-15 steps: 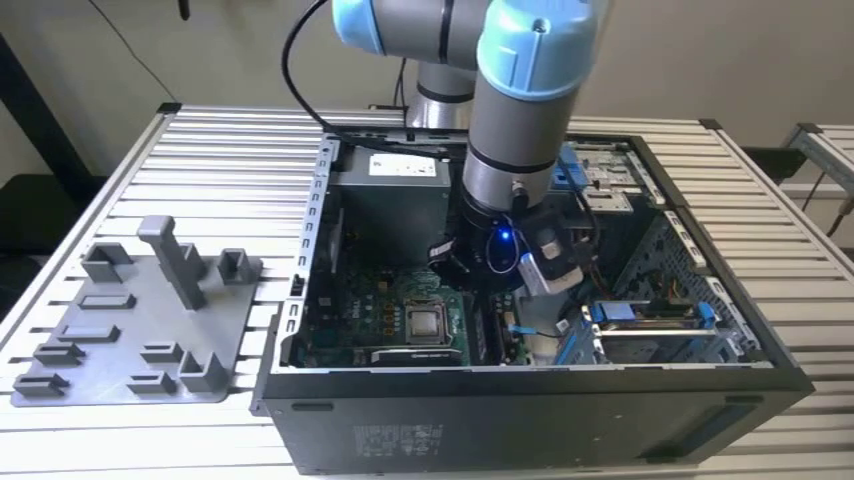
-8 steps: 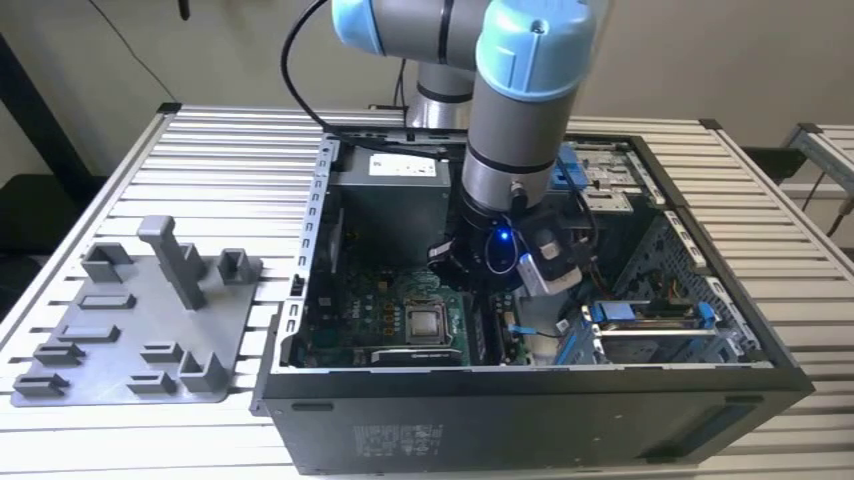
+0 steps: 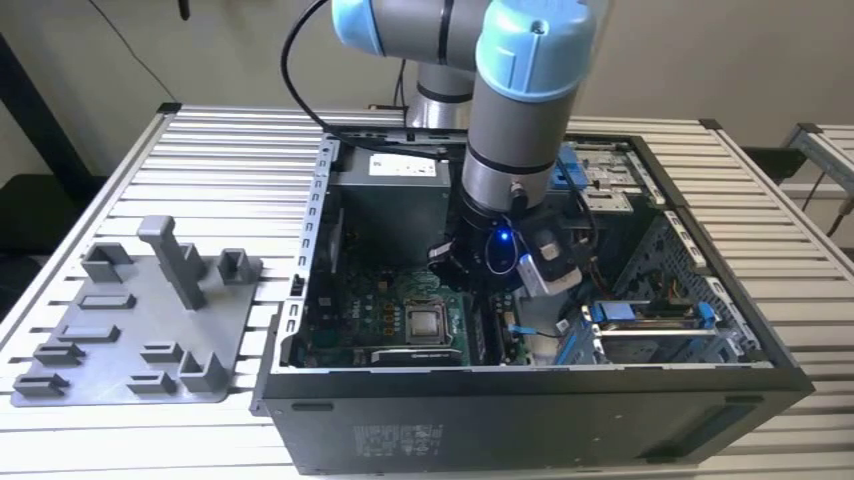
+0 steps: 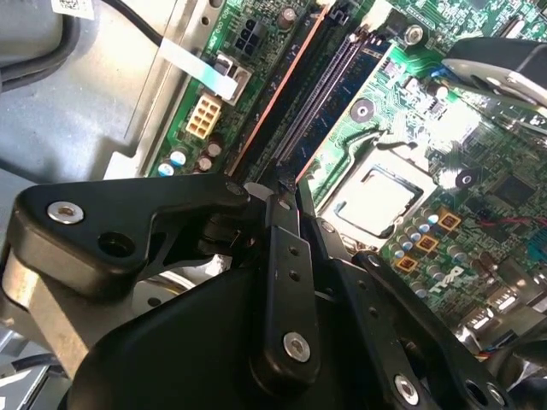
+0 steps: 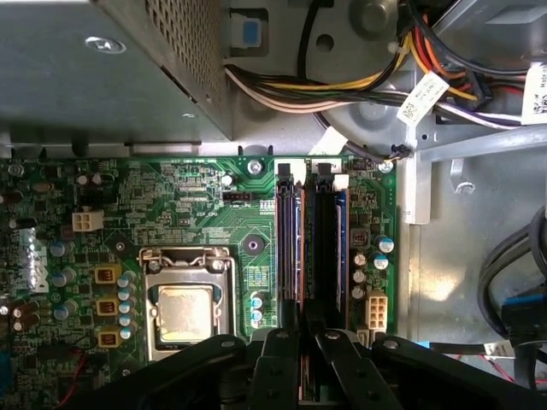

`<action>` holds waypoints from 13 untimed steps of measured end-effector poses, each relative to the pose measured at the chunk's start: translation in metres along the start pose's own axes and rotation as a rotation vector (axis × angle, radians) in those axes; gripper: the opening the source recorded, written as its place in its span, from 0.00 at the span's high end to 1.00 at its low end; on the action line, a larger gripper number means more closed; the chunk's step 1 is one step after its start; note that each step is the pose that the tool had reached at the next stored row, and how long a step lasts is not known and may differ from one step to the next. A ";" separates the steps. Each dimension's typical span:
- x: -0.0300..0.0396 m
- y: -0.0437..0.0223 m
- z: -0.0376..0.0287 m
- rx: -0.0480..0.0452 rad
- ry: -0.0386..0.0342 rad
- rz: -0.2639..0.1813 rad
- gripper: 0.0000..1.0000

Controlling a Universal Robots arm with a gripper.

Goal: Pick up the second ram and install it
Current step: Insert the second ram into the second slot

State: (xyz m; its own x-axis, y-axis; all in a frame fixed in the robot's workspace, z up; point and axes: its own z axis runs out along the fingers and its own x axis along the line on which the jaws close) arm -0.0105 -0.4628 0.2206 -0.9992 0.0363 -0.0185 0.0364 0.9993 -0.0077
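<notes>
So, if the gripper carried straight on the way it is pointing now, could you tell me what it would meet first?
Most likely the memory slots on the motherboard: the gripper points down into the open computer case, in line with them. Depth is hard to judge.

claw (image 5: 301, 342) tips hidden, second ram (image 5: 326, 248) partly covered

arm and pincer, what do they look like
The arm is a grey tube with light blue joint caps, and a black cable loops beside it. A blue light glows on its black wrist. The pincer is matte black, built of flat linkage bars joined by silver screws, as both wrist views show.
</notes>
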 end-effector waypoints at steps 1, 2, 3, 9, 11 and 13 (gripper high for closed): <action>-0.0001 0.0000 0.0003 -0.0001 0.0000 0.000 0.86; -0.0001 0.0000 0.0005 0.0000 0.0000 0.000 0.86; -0.0002 0.0000 0.0010 -0.0002 0.0000 0.000 0.86; -0.0002 0.0000 0.0022 0.0001 0.0000 0.000 0.86; -0.0003 0.0000 0.0023 -0.0001 0.0000 0.000 0.86; -0.0003 0.0000 0.0023 0.0004 0.0000 0.000 0.86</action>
State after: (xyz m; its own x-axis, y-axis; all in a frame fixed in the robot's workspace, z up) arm -0.0102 -0.4628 0.2184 -0.9992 0.0362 -0.0185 0.0363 0.9993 -0.0081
